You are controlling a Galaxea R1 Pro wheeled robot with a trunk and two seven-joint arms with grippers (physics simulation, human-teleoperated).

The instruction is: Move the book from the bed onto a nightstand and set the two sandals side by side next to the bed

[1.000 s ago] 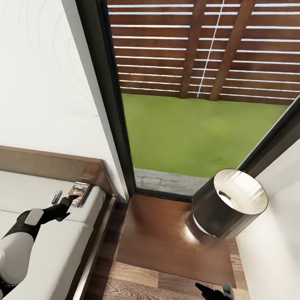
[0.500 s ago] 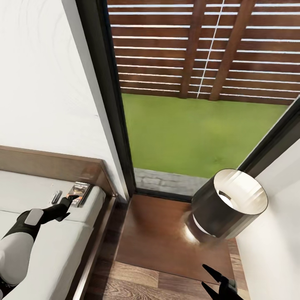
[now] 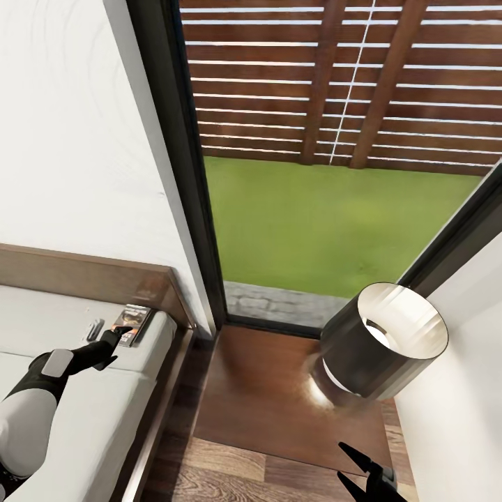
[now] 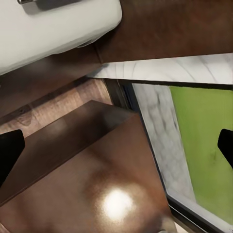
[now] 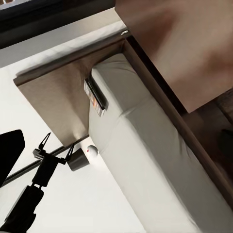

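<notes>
Nearest in the head view, the right gripper (image 3: 357, 466) hangs over the plank floor with its dark fingers spread apart. Just beyond it sits the nightstand (image 3: 279, 397), its glossy brown top catching a glare, with a round dark lamp shade (image 3: 383, 339) on it. By the bed (image 3: 104, 411), a smooth off-white mattress in a dark frame, the left gripper (image 3: 120, 333) hangs in the air, pointing at the nightstand; its fingers stand wide apart in the left wrist view. The thin book lies by the headboard (image 3: 90, 275). Farthest, the black-framed window (image 3: 188, 174) shows grass.
</notes>
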